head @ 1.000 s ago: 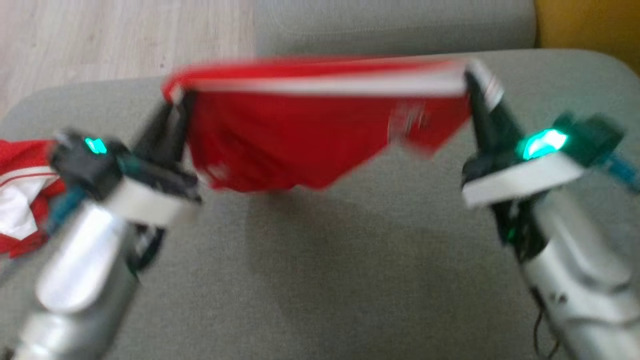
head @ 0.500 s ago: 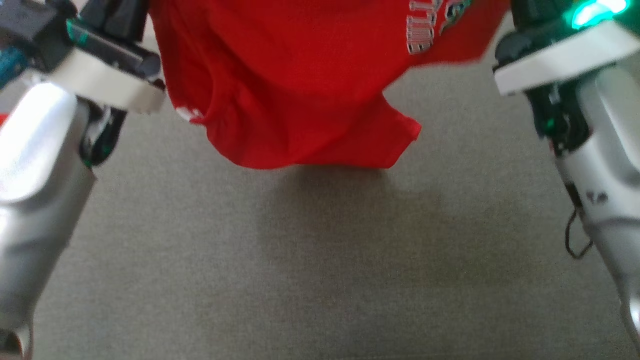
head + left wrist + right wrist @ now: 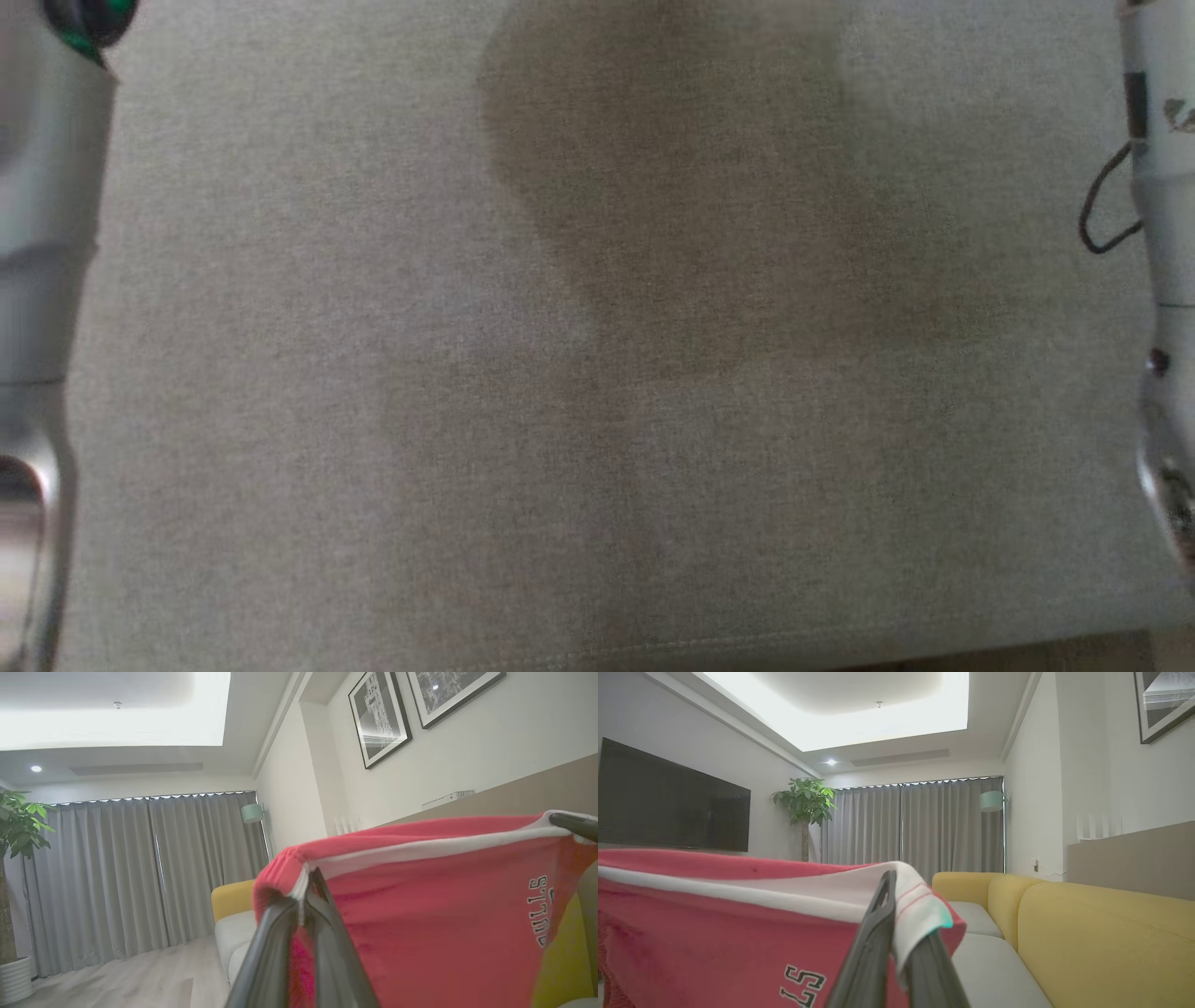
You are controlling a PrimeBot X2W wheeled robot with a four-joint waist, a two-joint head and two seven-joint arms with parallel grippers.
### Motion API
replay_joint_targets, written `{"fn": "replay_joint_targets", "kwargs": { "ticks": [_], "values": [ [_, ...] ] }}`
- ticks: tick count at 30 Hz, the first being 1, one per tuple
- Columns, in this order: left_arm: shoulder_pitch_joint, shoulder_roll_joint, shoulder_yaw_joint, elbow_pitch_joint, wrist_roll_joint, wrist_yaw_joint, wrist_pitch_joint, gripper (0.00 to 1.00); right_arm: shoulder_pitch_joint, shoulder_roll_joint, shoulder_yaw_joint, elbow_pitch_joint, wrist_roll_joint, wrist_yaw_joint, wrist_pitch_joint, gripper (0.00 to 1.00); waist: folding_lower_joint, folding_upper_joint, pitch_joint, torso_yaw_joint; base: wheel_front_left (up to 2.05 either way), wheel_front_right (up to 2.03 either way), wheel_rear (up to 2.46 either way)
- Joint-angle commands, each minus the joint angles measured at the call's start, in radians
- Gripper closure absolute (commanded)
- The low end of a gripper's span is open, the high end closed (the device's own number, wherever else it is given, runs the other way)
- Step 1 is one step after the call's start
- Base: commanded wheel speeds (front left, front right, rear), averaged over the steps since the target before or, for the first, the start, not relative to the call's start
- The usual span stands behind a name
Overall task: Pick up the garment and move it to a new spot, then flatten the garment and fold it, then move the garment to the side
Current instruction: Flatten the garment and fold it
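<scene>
Head camera has tipped down since half a second ago, so its frame has slid onto the near part of the grey sofa cushion (image 3: 280,392). A soft shadow (image 3: 672,187) now sits at 12 to 1 o'clock, with the left forearm (image 3: 37,233) at 9 and the right forearm (image 3: 1162,187) at 3. The garment (image 3: 420,914) is up in the air, stretched by its white band between both arms, red body hanging below. The left gripper (image 3: 306,891) is pinched tight on one band corner. The right gripper (image 3: 896,896) is closed on the other corner, with white cloth folded over one finger. It looks light, soft and limp and will likely sag and bunch if tension drops. The thick band corners seem the best hold since they are less likely to slip. In the right wrist view a yellow sofa (image 3: 1087,933) is at 3 o'clock, a TV (image 3: 668,798) at 9, and a plant (image 3: 805,802) and curtains (image 3: 924,821) toward 12. The loose cable (image 3: 1102,215) beside the right forearm is the one likely snag.
</scene>
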Motion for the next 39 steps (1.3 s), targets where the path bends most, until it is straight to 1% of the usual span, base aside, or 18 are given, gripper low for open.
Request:
{"fn": "replay_joint_targets", "kwargs": {
  "ticks": [1,3,6,7,9,12,16,18,21,26,33,36,39],
  "values": [
    [-0.004,0.037,0.06,-0.024,0.011,0.004,-0.003,1.0,-0.002,0.028,-0.031,-0.034,-0.017,0.007,-0.005,1.0,-0.0004,0.0001,0.006,-0.003,0.0,0.0,0.0],
    [0.041,0.02,0.09,-0.026,0.026,0.001,-0.004,1.0,0.019,0.041,-0.051,-0.046,-0.043,0.007,-0.005,1.0,-0.0004,0.0001,0.009,-0.002,0.0,0.0,0.0],
    [0.156,-0.01,0.114,-0.001,0.023,-0.003,-0.004,1.0,0.09,0.05,-0.032,-0.041,-0.06,0.007,-0.005,1.0,-0.0004,0.0001,0.012,-0.001,0.0,0.0,0.0],
    [0.247,-0.038,0.125,0.017,0.014,-0.005,-0.004,1.0,0.155,0.048,-0.016,-0.033,-0.051,0.007,-0.005,1.0,-0.0004,0.0001,0.015,0.004,0.0,0.0,0.0],
    [0.345,-0.074,0.133,0.04,-0.005,-0.006,-0.004,1.0,0.238,0.045,-0.004,-0.027,-0.033,0.007,-0.005,1.0,-0.0004,0.0001,0.009,0.009,0.0,0.0,0.0],
    [0.514,-0.128,0.108,0.075,-0.051,-0.007,-0.004,1.0,0.386,0.035,0.027,-0.02,0.003,0.007,-0.005,1.0,-0.0004,0.0001,-0.013,0.014,0.0,0.0,0.0],
    [0.714,-0.175,0.036,0.126,-0.132,-0.007,-0.004,1.0,0.575,0.012,0.043,-0.039,0.075,0.007,-0.005,1.0,-0.0004,0.0001,-0.06,0.018,0.0,0.0,0.0],
    [0.784,-0.182,-0.003,0.13,-0.159,-0.007,-0.004,1.0,0.657,-0.013,0.061,-0.058,0.103,0.007,-0.005,1.0,-0.0004,0.0001,-0.088,0.021,0.0,0.0,0.0],
    [0.869,-0.184,-0.009,0.118,-0.192,-0.007,-0.004,1.0,0.776,-0.039,0.091,-0.084,0.149,0.007,-0.005,1.0,-0.0004,0.0001,-0.135,0.024,0.0,0.0,0.0],
    [0.991,-0.184,0.002,0.093,-0.21,-0.007,-0.004,1.0,0.937,-0.07,0.116,-0.129,0.212,0.007,-0.005,1.0,-0.0004,0.0001,-0.223,0.023,0.0,0.0,0.0],
    [1.122,-0.186,0.019,0.043,-0.205,-0.007,-0.004,1.0,1.093,-0.103,0.114,-0.197,0.282,0.007,-0.005,1.0,-0.0004,0.0001,-0.329,0.019,0.0,0.0,0.0],
    [1.18,-0.19,0.005,0.012,-0.225,-0.007,-0.004,1.0,1.145,-0.125,0.136,-0.227,0.297,0.007,-0.005,1.0,-0.0004,0.0001,-0.368,0.017,0.0,0.0,0.0],
    [1.213,-0.181,-0.013,-0.008,-0.23,-0.007,-0.004,1.0,1.182,-0.134,0.126,-0.259,0.322,0.007,-0.005,1.0,-0.0004,0.0001,-0.384,0.021,0.0,0.0,0.0]
  ]
}}
